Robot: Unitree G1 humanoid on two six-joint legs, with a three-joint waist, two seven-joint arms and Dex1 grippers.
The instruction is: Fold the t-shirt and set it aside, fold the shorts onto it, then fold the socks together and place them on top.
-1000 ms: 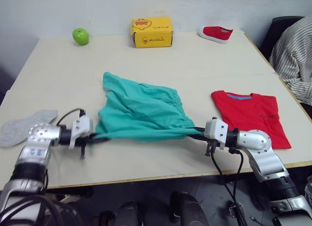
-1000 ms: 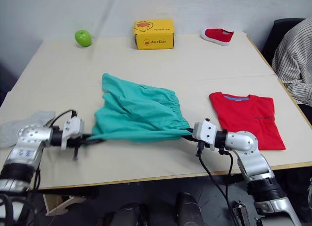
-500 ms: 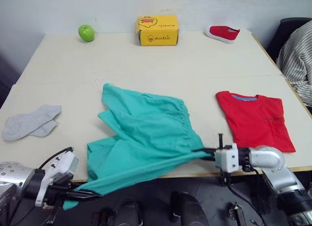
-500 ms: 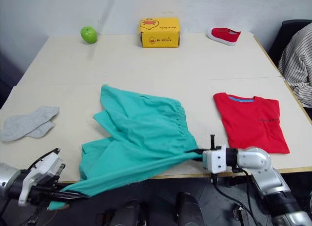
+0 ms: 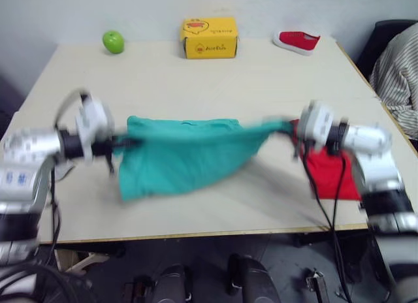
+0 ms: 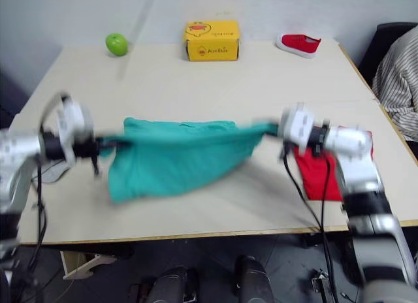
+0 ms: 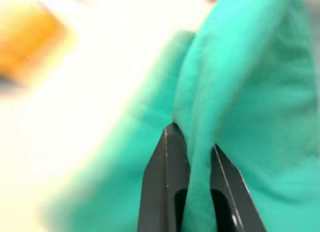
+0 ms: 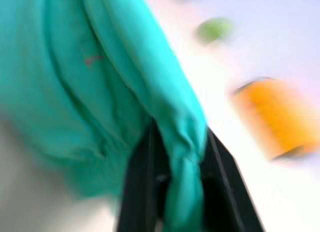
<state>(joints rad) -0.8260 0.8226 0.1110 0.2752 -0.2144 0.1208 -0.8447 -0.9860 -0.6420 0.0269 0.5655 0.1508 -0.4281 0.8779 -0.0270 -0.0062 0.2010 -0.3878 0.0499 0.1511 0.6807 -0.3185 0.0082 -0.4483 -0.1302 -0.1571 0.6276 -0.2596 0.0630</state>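
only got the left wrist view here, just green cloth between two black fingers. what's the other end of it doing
Observer: The right gripper is shut on the opposite corner of the shorts, so they hang stretched between both arms above the table.
Operator: where's the tshirt
Observer: The t-shirt lies folded on the table under the right arm, partly hidden by it.
Operator: anything at the far edge i should know about
Observer: A green apple, a yellow box and a red shoe sit along it, well beyond the shorts.
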